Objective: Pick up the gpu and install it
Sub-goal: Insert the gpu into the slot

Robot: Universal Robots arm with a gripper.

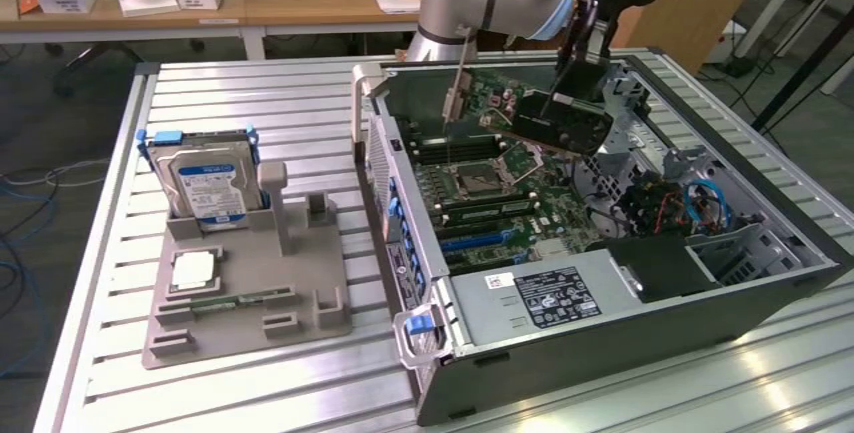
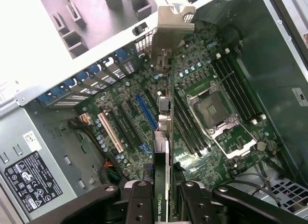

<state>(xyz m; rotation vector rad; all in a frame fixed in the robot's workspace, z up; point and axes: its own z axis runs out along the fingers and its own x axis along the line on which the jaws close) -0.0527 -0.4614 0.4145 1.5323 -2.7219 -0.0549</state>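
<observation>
Gripper (image 2: 166, 191) clamping gpu (image 2: 162, 154), dark board, silvery bracket

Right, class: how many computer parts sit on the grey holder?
3 on the grey holder: a hard drive standing at its far end, a pale square part lying flat mid-holder, a green memory stick just nearer the camera. None seems hidden.

Open computer case (image 1: 641, 353) on a slatted metal table (image 1: 254, 93), motherboard (image 1: 514, 188) inside, power supply (image 1: 547, 298) at its six o'clock, grey holder tray (image 1: 247, 328) at the case's nine o'clock, hard drive (image 1: 207, 183) upright in it, wooden desk (image 1: 307, 8) at twelve o'clock.
</observation>
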